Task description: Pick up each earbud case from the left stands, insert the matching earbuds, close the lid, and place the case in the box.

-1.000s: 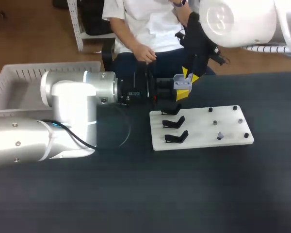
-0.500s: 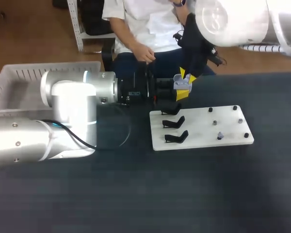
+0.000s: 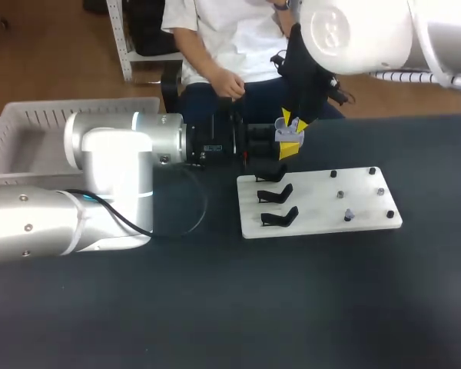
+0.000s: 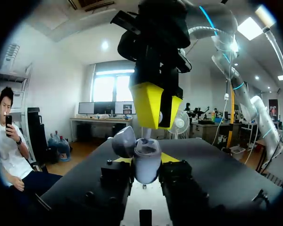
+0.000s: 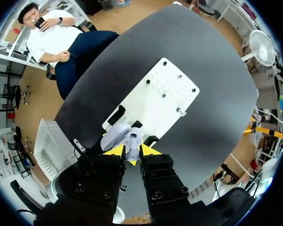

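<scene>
Loading looks like the step in hand: the left tool (image 4: 145, 165) grips the open earbud case (image 5: 134, 139) near the white board's (image 3: 323, 201) far edge. The right tool (image 4: 156, 120) hangs just over it; it holds something small. Descend straight and gently, clearing the raised lid (image 5: 114, 134).

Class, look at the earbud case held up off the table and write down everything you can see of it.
The earbud case is small, rounded and pale lilac-grey, and looks like smooth plastic. Its lid is hinged open and tipped to one side. The case stands upright off the table, clamped from two sides by the left gripper, near the far edge of the white board. The right gripper hangs directly above its open mouth. Whether earbuds are inside cannot be seen.
</scene>
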Controlling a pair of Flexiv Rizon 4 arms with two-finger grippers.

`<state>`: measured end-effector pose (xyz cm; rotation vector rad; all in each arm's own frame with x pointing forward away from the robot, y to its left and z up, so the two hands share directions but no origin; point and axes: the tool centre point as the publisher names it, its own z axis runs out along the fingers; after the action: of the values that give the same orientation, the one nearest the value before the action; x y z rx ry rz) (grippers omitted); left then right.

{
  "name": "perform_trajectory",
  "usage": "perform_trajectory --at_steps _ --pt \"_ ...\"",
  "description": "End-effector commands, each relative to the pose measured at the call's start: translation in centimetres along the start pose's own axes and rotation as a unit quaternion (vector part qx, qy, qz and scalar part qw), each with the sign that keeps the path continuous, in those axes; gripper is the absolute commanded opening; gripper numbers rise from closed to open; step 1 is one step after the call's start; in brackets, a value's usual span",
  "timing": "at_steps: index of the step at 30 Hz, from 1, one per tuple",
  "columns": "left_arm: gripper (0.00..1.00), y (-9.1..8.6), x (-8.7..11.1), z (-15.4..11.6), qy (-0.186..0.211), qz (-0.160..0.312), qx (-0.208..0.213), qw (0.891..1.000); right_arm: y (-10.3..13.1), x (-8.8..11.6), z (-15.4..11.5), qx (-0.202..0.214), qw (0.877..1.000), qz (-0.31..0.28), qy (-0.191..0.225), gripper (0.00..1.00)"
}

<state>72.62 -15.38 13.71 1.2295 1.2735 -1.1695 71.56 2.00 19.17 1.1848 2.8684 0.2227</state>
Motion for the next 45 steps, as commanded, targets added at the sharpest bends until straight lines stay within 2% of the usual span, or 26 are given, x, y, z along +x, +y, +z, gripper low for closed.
perform_trajectory --at_steps 1,31,33,35,40,45 --pt "0.00 -0.2 0.1 0.0 -0.003 0.002 -0.003 1.000 0.1 0.0 0.1 0.003 1.000 0.000 0.000 0.00" --pt "0.00 -0.2 0.1 0.0 -0.003 0.002 -0.003 1.000 0.0 0.0 1.5 0.016 1.000 0.004 0.010 0.00" --pt "0.00 -0.2 0.1 0.0 -0.003 0.002 -0.003 1.000 0.0 0.0 1.5 0.016 1.000 0.004 0.010 0.22" --pt "0.00 -0.2 0.1 0.0 -0.003 0.002 -0.003 1.000 0.0 0.1 1.3 0.016 1.000 0.003 0.007 0.30" --pt "0.00 -0.2 0.1 0.0 -0.003 0.002 -0.003 1.000 -0.3 0.6 0.6 0.010 1.000 -0.006 0.002 0.41" --pt "0.00 -0.2 0.1 0.0 -0.003 0.002 -0.003 1.000 -1.5 1.5 -0.3 -0.007 0.999 -0.041 0.001 0.49"
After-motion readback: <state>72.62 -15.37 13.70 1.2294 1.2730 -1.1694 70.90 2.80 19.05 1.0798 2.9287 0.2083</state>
